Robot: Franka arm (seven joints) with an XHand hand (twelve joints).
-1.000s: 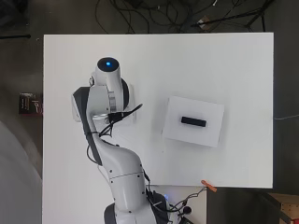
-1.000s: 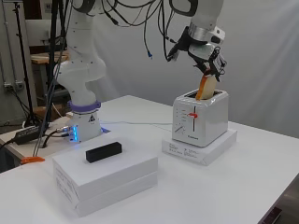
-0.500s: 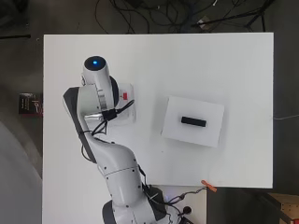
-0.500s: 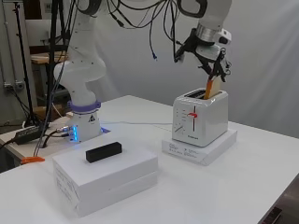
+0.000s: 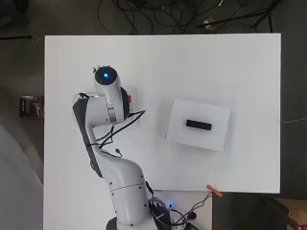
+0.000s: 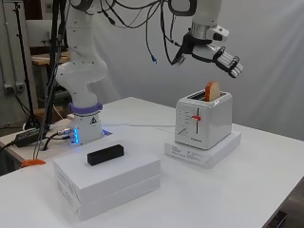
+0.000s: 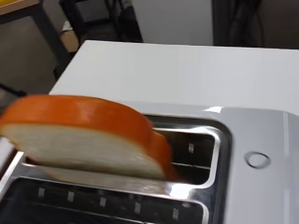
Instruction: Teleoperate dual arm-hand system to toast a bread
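We're looking across the table (image 6: pixel 247 190) from the side: nearest us a small black block (image 6: pixel 105 155) is lying on a stack of white boxes (image 6: pixel 108 183). Further back the toaster (image 6: pixel 203 118) is sitting on its own flat white box (image 6: pixel 203 149), and the bread (image 6: pixel 212 90) is standing upright in one slot, top half poking out. Above it we're seeing the hand (image 6: pixel 223 58) hovering with fingers stretched straight, holding nothing, clear of the bread. The arm (image 6: pixel 83 66) is arching over from the back left.
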